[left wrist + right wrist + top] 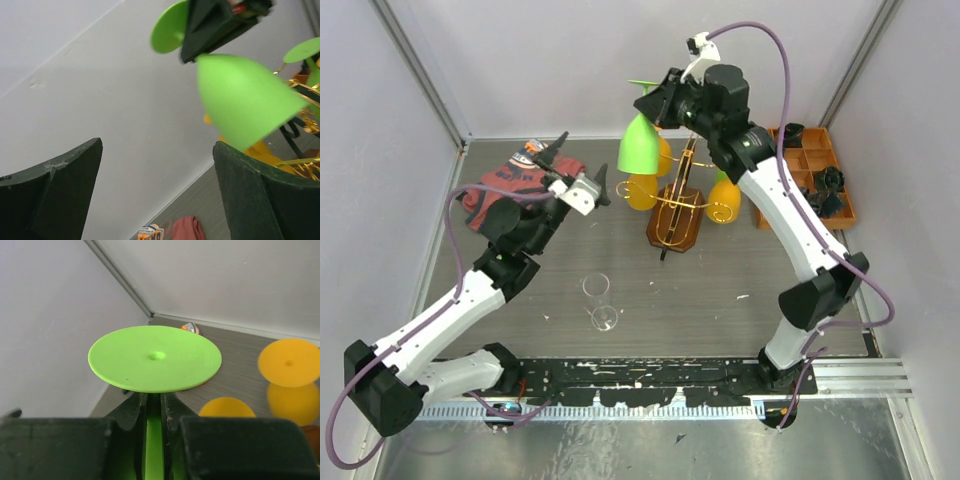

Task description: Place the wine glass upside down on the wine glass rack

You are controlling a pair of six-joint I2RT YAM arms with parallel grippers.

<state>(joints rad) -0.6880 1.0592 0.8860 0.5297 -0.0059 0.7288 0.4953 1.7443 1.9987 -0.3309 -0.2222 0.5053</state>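
Wine glass (155, 357) stem btwn R fingers (131, 412)

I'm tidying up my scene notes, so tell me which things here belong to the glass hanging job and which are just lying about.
In the job: green wine glass, held upside down by the right gripper; wine glass rack.

Lying about: yellow glasses hanging on the rack; clear glass; red cloth; orange tray; left gripper, open, holding nothing.
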